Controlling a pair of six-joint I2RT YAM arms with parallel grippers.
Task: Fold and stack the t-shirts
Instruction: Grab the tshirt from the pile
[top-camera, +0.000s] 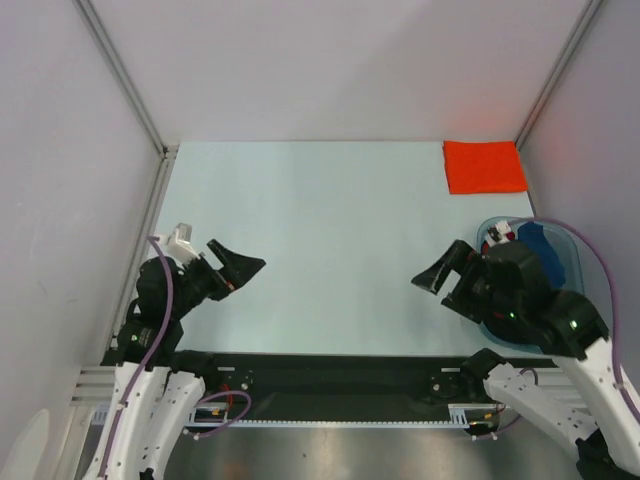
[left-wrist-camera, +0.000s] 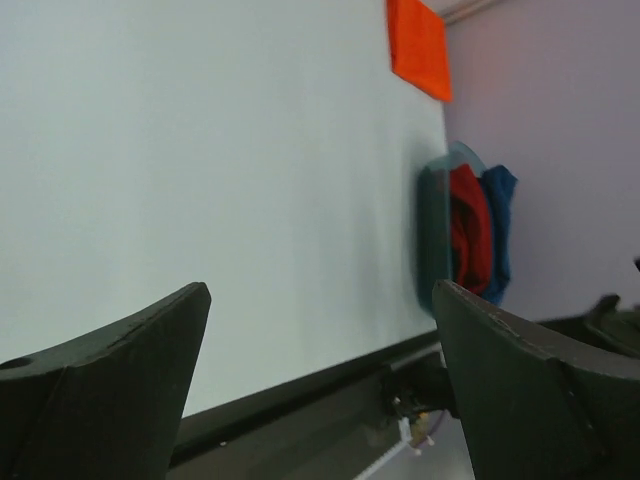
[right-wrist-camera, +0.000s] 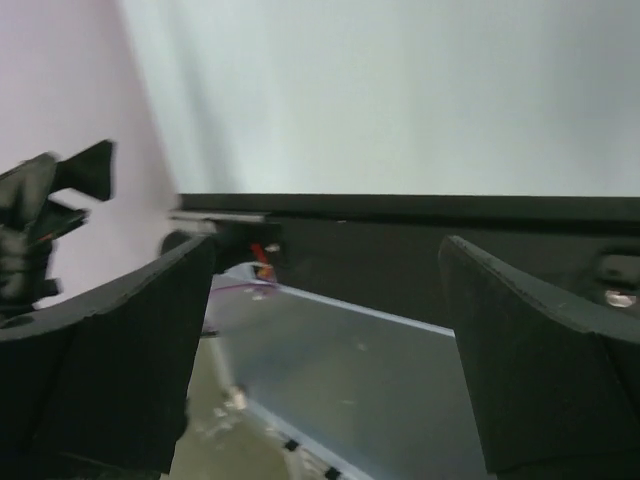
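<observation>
Item 1, left gripper (top-camera: 243, 266): hovers over the table (top-camera: 320, 200) near its near left corner. Jaws wide apart, nothing between them.

Item 2, middle of the table: bare, with no cloth laid out for folding.

Item 3, right gripper (top-camera: 430, 276): hovers near the near right corner, just beside the tub. Jaws wide apart, holding nothing.

Item 4, orange t-shirt (top-camera: 484, 166): folded into a flat rectangle at the far right corner. It appears finished and is the only piece in the stack.

Item 5, tub (top-camera: 572, 250): clear plastic, at the right edge. It holds a red t-shirt (left-wrist-camera: 468, 235) and a blue t-shirt (left-wrist-camera: 498, 225), both bunched and unfolded. Whether more lie beneath cannot be told.

Status, by judgement: one shirt done, at least two left to draw out, fold and stack on the orange one. No shirt is in hand.
</observation>
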